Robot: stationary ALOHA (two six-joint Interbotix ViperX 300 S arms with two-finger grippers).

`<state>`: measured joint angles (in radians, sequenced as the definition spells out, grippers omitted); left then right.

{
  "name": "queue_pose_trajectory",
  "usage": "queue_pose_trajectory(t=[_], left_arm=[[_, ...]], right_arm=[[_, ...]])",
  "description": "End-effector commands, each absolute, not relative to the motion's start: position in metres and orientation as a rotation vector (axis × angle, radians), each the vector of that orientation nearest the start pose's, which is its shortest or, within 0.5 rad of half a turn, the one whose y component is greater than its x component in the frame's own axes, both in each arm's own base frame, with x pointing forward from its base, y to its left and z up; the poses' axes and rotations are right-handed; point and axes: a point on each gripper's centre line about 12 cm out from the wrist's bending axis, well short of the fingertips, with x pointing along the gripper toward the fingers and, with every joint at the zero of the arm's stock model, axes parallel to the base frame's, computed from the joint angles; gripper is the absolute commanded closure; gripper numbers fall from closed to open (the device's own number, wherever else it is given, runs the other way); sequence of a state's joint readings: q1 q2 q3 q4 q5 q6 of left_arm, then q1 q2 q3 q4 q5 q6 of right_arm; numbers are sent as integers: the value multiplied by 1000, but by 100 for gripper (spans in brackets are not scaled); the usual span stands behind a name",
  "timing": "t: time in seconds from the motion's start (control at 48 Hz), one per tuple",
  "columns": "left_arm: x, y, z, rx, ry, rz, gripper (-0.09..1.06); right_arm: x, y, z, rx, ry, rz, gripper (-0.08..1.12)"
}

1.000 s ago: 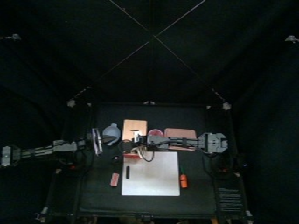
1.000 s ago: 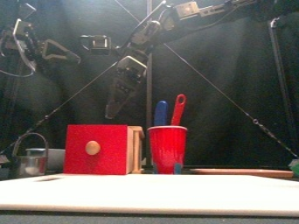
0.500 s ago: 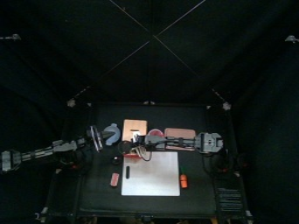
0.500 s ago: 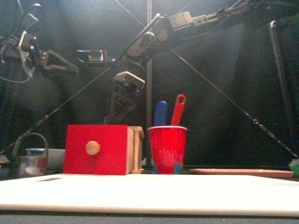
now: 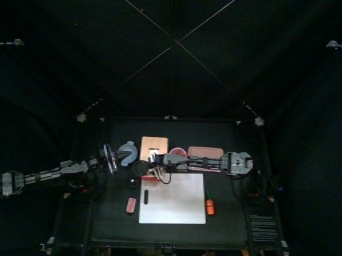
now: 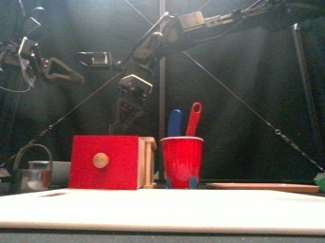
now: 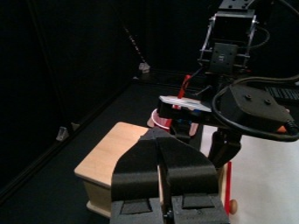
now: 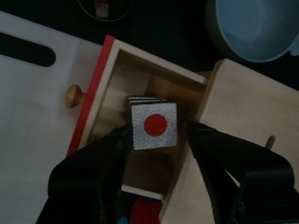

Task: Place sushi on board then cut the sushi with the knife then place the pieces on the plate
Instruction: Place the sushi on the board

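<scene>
Left wrist view: the left gripper (image 7: 163, 140) has its jaws pressed together. Right wrist view: the right gripper (image 8: 156, 131) jaws are open around the red-centred toy sushi roll (image 8: 152, 121) in the open red drawer of the pale wooden box (image 8: 251, 96).

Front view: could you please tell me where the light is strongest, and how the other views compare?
Front view: a pale glare across the upper half, the red cup and wooden box well lit. Top view: dim, only the white cutting board stands out. Right wrist view: evenly lit sushi roll.
</scene>
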<state>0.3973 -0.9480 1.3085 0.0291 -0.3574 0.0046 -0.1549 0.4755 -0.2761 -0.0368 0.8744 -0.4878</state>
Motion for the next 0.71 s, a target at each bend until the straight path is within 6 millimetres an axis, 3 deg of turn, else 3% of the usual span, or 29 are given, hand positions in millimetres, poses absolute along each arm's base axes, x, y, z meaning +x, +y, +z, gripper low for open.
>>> queue_pose_trajectory(t=[0.021,0.292,0.458,0.562,0.708], left_arm=[[177,74,251,29,-13,393,93],[176,74,248,21,-7,394,93],[176,74,248,21,-7,394,93],[176,74,248,21,-8,396,93],[176,76,249,23,-11,404,93]], right_arm=[[536,-88,221,-394,1049,100,15],[535,-84,211,-379,1088,108,17],[536,-84,214,-376,1079,104,35],[535,-84,232,-377,1045,93,37],[525,-82,276,-385,969,73,37]])
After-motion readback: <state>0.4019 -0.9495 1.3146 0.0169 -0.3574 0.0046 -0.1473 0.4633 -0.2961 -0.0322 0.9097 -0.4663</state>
